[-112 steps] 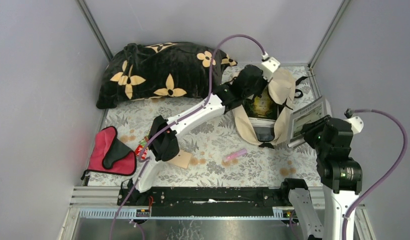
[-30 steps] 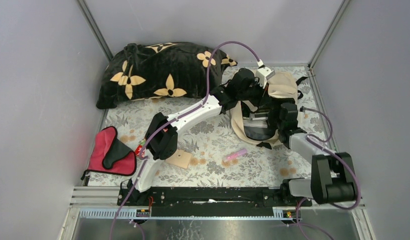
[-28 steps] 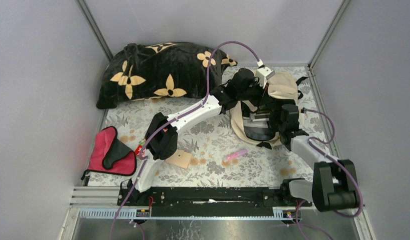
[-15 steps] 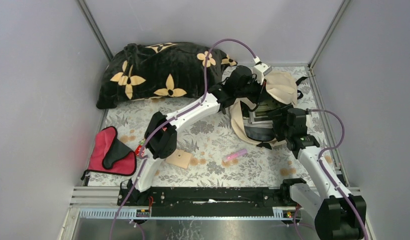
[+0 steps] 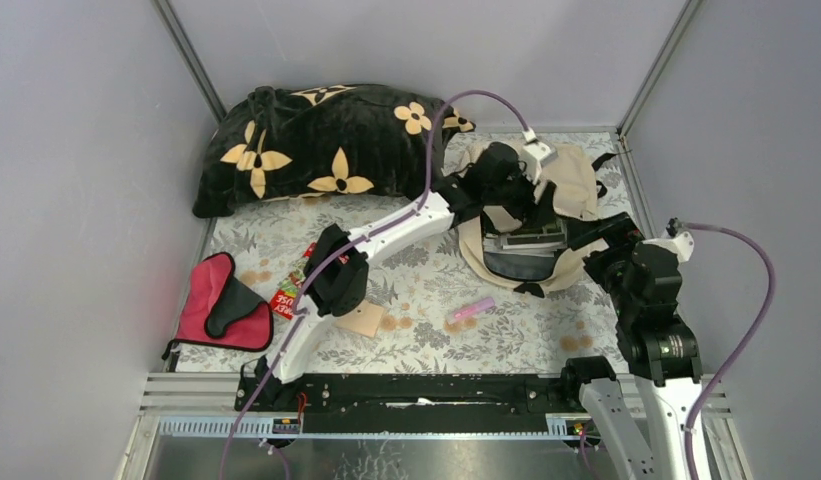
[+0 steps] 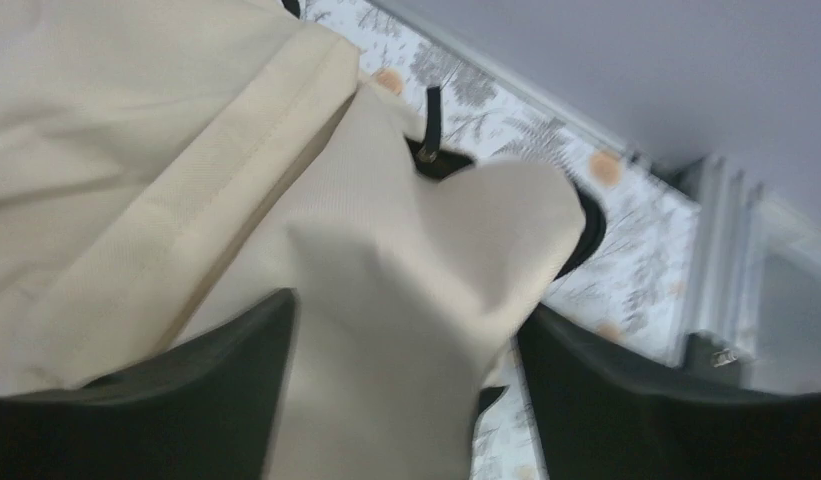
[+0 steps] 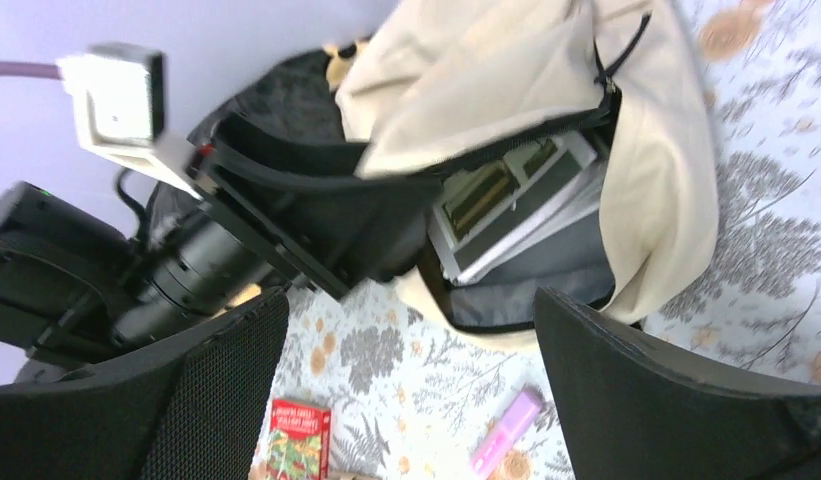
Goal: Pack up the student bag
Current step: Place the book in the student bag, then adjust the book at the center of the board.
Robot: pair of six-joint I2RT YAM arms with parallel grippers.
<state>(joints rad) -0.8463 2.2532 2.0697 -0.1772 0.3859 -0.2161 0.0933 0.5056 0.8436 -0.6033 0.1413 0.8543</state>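
The student bag (image 5: 574,182) lies at the far right of the table (image 5: 426,262), mouth open towards the arms, with flat books (image 7: 506,200) stacked inside. The left gripper (image 6: 406,310) sits at the bag's upper flap. Its fingers stand part-way apart with the cream cloth lying between them, and the cloth does not appear clamped. The right gripper (image 7: 411,300) is just beside the bag's near right edge, jaws wide and holding nothing. Judgement: the books stage looks complete and the bag is ready to be closed. A pink stick (image 5: 470,310), a large red printed item and a tan block (image 5: 361,320) lie loose on the table. The next move probably calls for both arms to close the bag. Risk: the flap may sag over the opening.
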